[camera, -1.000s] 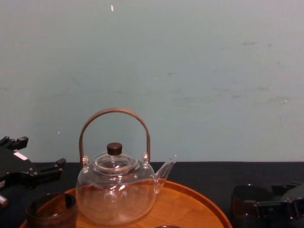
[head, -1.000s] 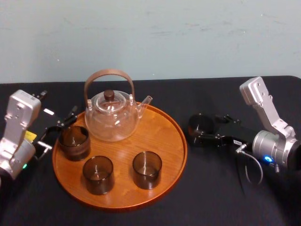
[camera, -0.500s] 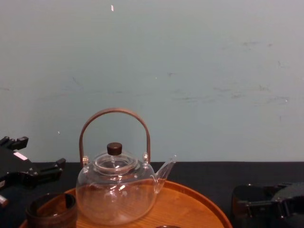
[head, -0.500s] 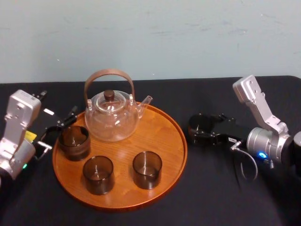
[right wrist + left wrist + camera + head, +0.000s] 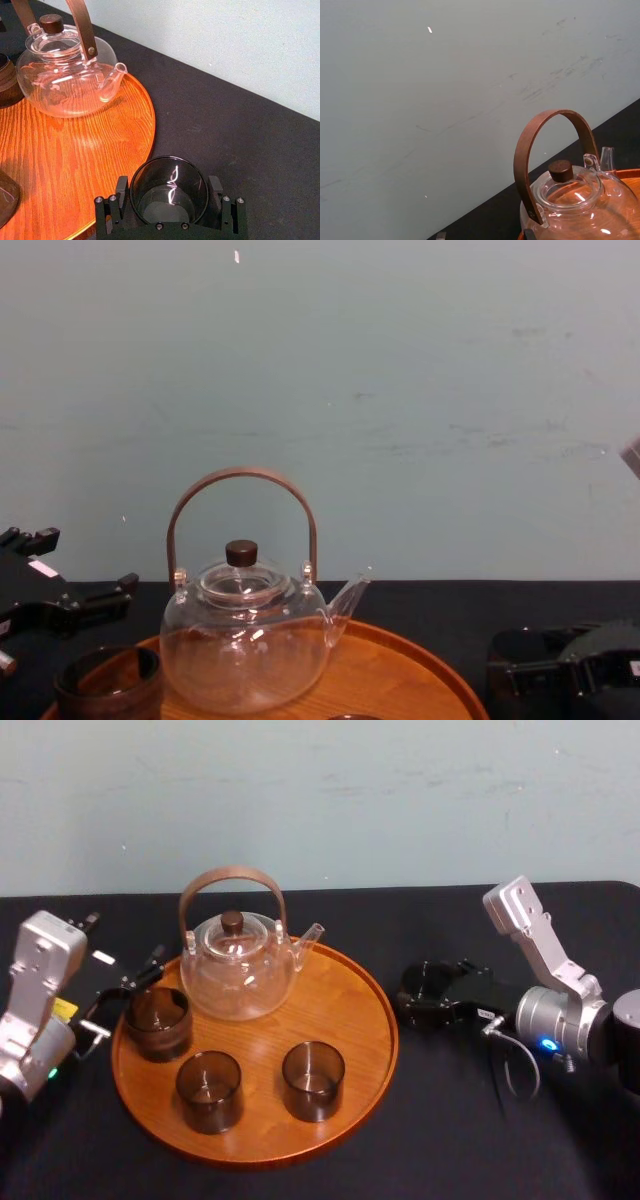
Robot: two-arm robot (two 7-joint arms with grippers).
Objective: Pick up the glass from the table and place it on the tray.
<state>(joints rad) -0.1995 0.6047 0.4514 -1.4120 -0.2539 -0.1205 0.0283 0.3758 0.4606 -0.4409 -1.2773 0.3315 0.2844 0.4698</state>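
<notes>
**A:** How is the right arm posed?

**B:** It comes in from the right edge of the head view. Its silver wrist link angles up toward the upper left, and the black right gripper (image 5: pixel 420 998) reaches left, low over the table (image 5: pixel 450 1120).

**A:** And the claw?

**B:** Open around the glass (image 5: pixel 424 978). In the right wrist view its fingers (image 5: pixel 120 199) sit on opposite sides of the tumbler's wall, with the glass (image 5: pixel 169 190) between them.

**A:** Where exactly is the glass?

**B:** Right of centre in the head view, just beside the tray (image 5: pixel 340 1120) and outside its rim. I cannot tell whether its base touches the tabletop.

**A:** How does it look?

**B:** Small, straight-sided, dark smoky brown, upright with the mouth open upward. Thin light streaks glint inside it.

**A:** The other arm?

**B:** The left gripper (image 5: pixel 125 998) sits at the left edge of the frame, fingers spread apart, beside the tray's left rim.

**A:** What is on the tray?

**B:** A clear teapot (image 5: pixel 238 970) toward the upper left, plus a tumbler at the left (image 5: pixel 158 1020), another lower down (image 5: pixel 209 1090) and a third at lower centre (image 5: pixel 313 1078).
</notes>
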